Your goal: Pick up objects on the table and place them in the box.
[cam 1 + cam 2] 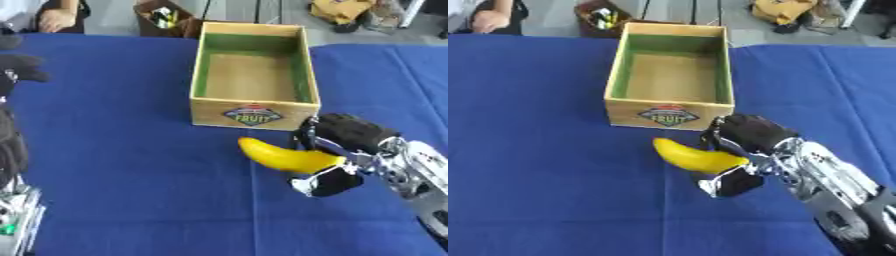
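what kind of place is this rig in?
Likely a lab or workshop, not a home: a table under blue cloth, a wooden box for the sorting task, and bags and gear on the floor behind it.

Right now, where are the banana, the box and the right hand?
banana [284, 156], left eye view, middle of its yellow body.
box [255, 114], left eye view, labelled front wall.
right hand [752, 131], right eye view, black back.

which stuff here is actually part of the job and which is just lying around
Part of the job:
- banana, between the open fingers of the right hand
- wooden box, open, nothing visible inside

Just there:
- blue tablecloth
- brown bag and yellow bag on the floor beyond the table
- left hand, idle at the left edge
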Robot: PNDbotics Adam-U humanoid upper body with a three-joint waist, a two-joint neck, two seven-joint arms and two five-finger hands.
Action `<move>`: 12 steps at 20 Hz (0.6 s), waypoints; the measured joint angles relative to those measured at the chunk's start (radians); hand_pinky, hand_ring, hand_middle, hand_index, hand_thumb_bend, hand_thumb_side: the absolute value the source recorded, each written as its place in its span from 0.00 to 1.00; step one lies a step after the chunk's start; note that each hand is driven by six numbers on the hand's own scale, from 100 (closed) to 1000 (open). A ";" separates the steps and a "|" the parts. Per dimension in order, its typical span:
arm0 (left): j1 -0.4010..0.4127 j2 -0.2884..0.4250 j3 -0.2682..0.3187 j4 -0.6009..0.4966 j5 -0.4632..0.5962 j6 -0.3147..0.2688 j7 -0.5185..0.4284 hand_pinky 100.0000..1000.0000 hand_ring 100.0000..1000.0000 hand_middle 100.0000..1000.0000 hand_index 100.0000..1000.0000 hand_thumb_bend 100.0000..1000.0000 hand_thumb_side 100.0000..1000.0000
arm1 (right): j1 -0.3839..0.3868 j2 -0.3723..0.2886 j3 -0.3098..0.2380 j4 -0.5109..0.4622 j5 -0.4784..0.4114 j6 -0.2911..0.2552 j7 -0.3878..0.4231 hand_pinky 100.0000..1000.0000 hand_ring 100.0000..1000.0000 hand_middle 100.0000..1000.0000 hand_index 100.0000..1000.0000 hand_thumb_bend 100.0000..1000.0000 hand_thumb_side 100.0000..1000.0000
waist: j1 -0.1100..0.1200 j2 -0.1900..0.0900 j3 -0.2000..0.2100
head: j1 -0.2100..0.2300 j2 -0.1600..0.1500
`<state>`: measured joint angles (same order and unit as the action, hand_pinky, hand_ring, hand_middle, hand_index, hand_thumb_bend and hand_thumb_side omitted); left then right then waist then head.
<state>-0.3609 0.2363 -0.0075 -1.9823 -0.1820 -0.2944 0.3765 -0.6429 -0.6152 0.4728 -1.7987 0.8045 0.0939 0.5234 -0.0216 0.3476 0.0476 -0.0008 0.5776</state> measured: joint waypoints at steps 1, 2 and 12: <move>0.000 0.000 0.000 0.000 0.000 0.000 0.000 0.44 0.53 0.59 0.76 0.00 1.00 | 0.001 -0.007 -0.002 -0.014 -0.006 0.001 0.001 0.60 0.61 0.32 0.46 0.00 0.41 | 0.000 -0.002 -0.001 | 0.000 0.000; 0.001 0.000 0.000 0.000 0.000 0.001 0.001 0.44 0.53 0.59 0.76 0.00 1.00 | 0.001 -0.013 -0.005 -0.028 -0.012 0.003 0.003 0.60 0.61 0.32 0.45 0.00 0.41 | 0.000 -0.005 -0.004 | 0.001 0.000; 0.002 0.000 0.000 0.000 0.000 0.003 0.003 0.44 0.53 0.59 0.76 0.00 1.00 | 0.009 -0.061 -0.037 -0.137 -0.067 0.041 0.014 0.60 0.60 0.31 0.44 0.00 0.43 | 0.001 -0.015 -0.012 | 0.008 0.000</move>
<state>-0.3586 0.2363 -0.0075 -1.9823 -0.1822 -0.2910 0.3799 -0.6339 -0.6763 0.4355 -1.9356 0.7370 0.1349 0.5379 -0.0211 0.3321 0.0360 0.0076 0.5776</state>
